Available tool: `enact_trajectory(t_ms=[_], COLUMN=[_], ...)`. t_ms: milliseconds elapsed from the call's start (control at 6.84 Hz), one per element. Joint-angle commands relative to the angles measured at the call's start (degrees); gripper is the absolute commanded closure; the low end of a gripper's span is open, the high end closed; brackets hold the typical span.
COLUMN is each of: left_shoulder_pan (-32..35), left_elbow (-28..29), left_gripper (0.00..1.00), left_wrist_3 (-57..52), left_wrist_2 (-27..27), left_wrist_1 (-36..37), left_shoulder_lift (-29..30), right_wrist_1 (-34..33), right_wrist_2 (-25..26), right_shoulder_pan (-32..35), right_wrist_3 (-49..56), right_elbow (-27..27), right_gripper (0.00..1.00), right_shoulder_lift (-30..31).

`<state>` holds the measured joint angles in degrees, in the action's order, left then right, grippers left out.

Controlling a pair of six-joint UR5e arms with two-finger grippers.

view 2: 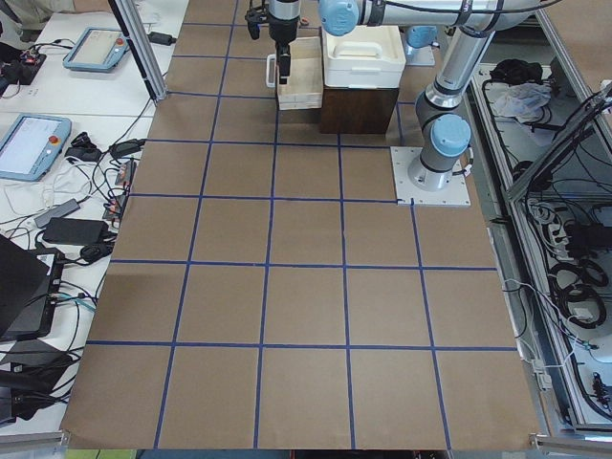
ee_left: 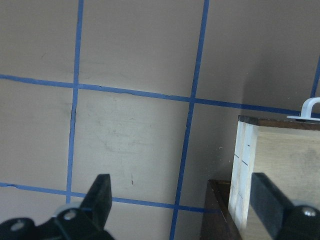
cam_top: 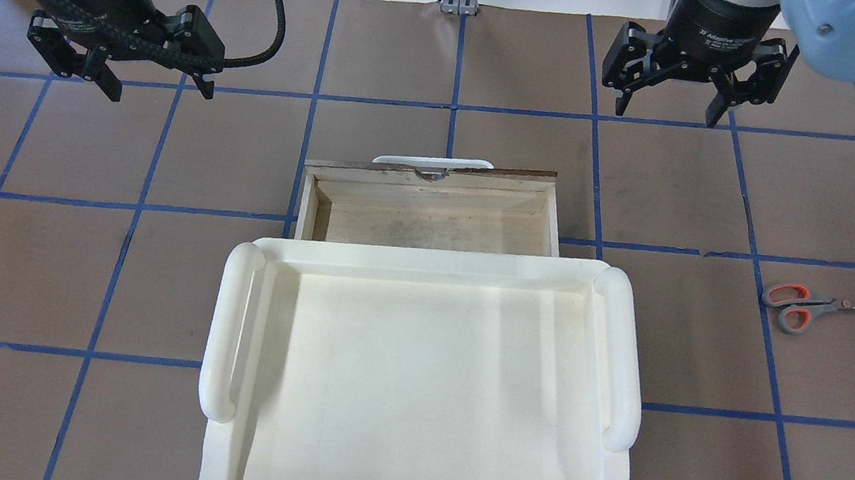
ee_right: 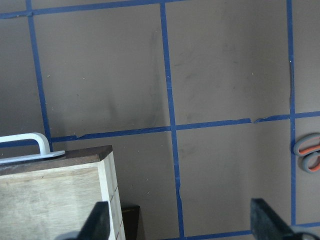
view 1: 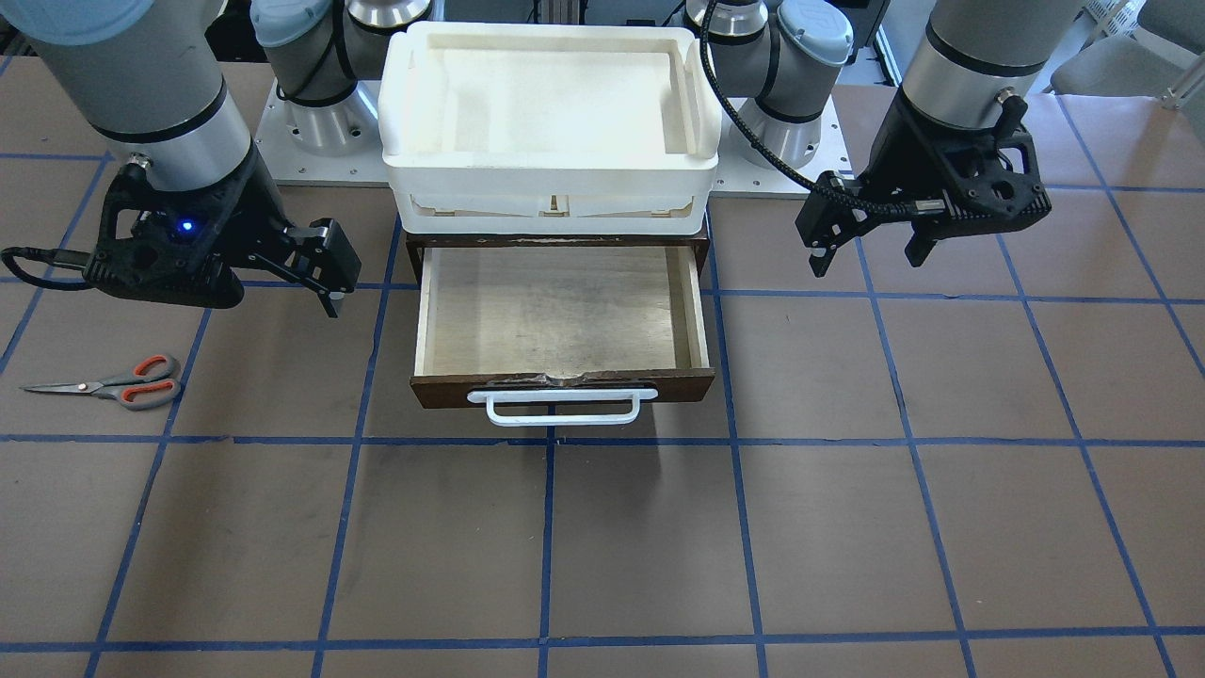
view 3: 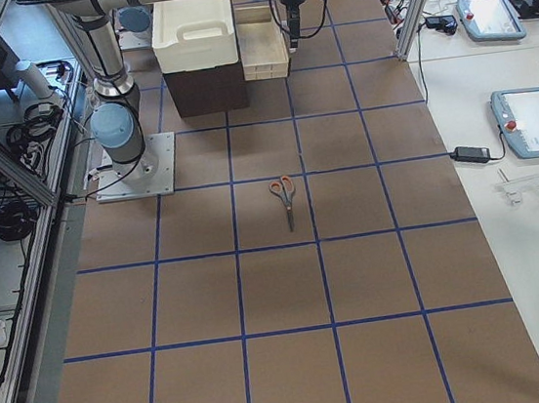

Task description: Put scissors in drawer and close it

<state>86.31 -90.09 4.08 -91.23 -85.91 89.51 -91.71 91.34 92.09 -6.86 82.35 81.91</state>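
Taking the overhead view as the dial, with 12 o'clock pointing away from the robot, the scissors (cam_top: 811, 306) lie flat on the worktop (cam_top: 498, 61) at about 3 o'clock from the drawer (cam_top: 429, 228), well apart from it. The blades are shut and point toward 3 o'clock, and the grey handles with orange-red loops face 9 o'clock.

The drawer stands pulled out toward 12 o'clock from under the white tray (cam_top: 229, 330). Its pale wooden floor is bare and its white bar handle (cam_top: 433, 162) is at the far edge.

Both sets of jaws stand apart and hold nothing. The right arm's jaws hang above the worktop at roughly 11 o'clock from the scissors, well clear of them. The left arm's jaws hover at about 10 o'clock from the drawer.

The scissors look light and rigid, so weight should be no problem. The difficulty is that they are thin and lie flush on the surface. The steel blades are probably slick and too low to pinch well.

The better hold is likely across the handles near the pivot, where the plastic is thicker and less slippery. The squeeze would then run along the 12-to-6 line. The right arm's jaws now gape along 9-to-3, so the wrist probably needs a quarter turn first. The scissors are much shorter than the drawer is wide, so they should drop in easily.
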Motion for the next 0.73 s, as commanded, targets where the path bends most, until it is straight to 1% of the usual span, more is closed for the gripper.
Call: enact_trajectory(t_ms=[0, 292, 585], left_shoulder_pan=[0.0, 0.1, 0.1], left_elbow=[0.0, 0.0, -1.4], left_gripper=[0.0, 0.0, 0.0], left_wrist_3=[0.1, 0.1, 0.0], left_wrist_2=[0.0, 0.0, 0.0], left_wrist_1=[-0.1, -0.1, -0.1], left_shoulder_lift=[-0.1, 0.0, -0.5], right_wrist_1=[0.0, -0.2, -1.4], right_wrist_2=[0.1, 0.3, 0.2], right_shoulder_pan=[-0.1, -0.1, -0.2], right_wrist_3=[0.0, -1.0, -1.2], right_elbow=[0.0, 0.9, 1.0], right_gripper=[0.0, 0.0, 0.0], right_shoulder_lift=[0.0, -0.2, -0.2])
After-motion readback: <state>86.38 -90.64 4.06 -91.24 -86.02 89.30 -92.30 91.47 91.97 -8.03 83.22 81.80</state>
